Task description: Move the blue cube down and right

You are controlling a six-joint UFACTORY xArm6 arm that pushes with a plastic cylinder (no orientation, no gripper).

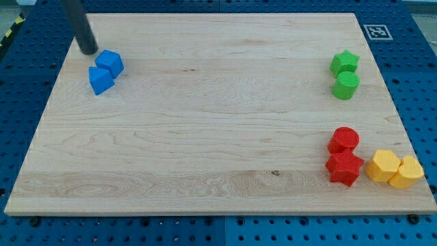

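Rod point(78, 24) enters from the view's top left, dark, slightly tilted. No claw on this arm: nothing opens or closes, nothing is held. My tip point(89, 51) rests on the board point(205, 123) near its top left corner, just up and left of the blue cube point(110, 63). Tip and cube look close to touching; cannot tell if contact is made.

Blue cube sits at the view's upper left, well away from the bottom right. A second blue block point(101, 80), wedge-like, shape unclear, lies touching it just below and left.

Middle of the board: bare wood grain.

Right side, upper: green star point(345, 62) with green cylinder point(347, 85) directly below, touching.

Right side, lower: red cylinder point(343, 140) above red star point(345, 168), touching. Just right of the red star, two yellow blocks, first yellow block point(384, 165) and second yellow block point(407, 172), side by side at the board's edge, shapes unclear.

Blue pegboard table point(416, 82) surrounds the board.
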